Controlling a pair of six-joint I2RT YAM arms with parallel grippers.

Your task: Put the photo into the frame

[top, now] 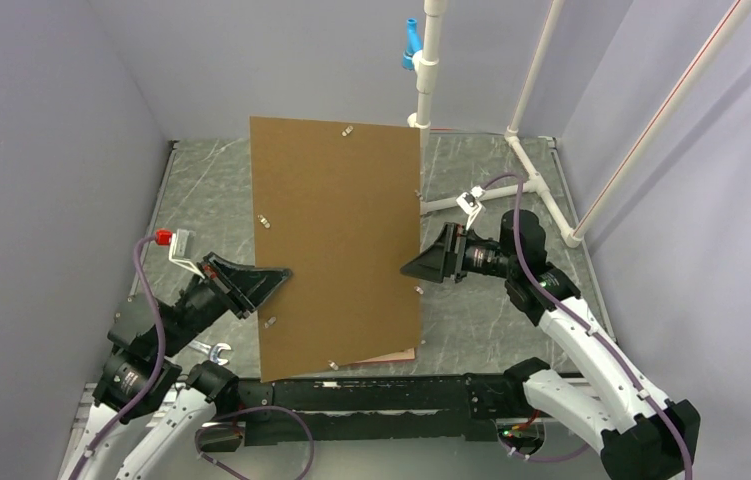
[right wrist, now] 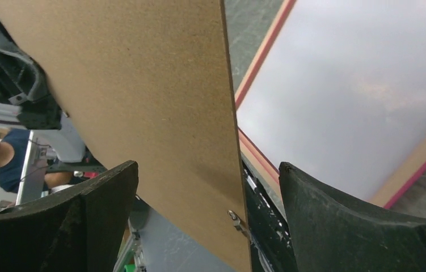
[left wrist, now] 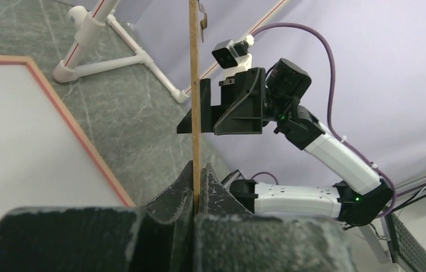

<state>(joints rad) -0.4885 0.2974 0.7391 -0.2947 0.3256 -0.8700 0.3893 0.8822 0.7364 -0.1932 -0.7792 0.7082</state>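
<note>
Brown backing board (top: 339, 245) in left tool (left wrist: 197, 184), right tool (right wrist: 207, 167) wide.

We count one brown board (top: 336, 245), one pink-edged frame (left wrist: 85, 140), one white pipe stand (top: 541, 190), and two grippers: the left gripper (top: 276, 276) and the right gripper (top: 413, 268).

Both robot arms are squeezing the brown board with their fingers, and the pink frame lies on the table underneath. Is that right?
Not quite. Only the left fingers squeeze the brown board. The right wrist view shows the right fingers wide open on either side of the board's edge, not squeezing it. The pink frame does lie on the table underneath.
</note>
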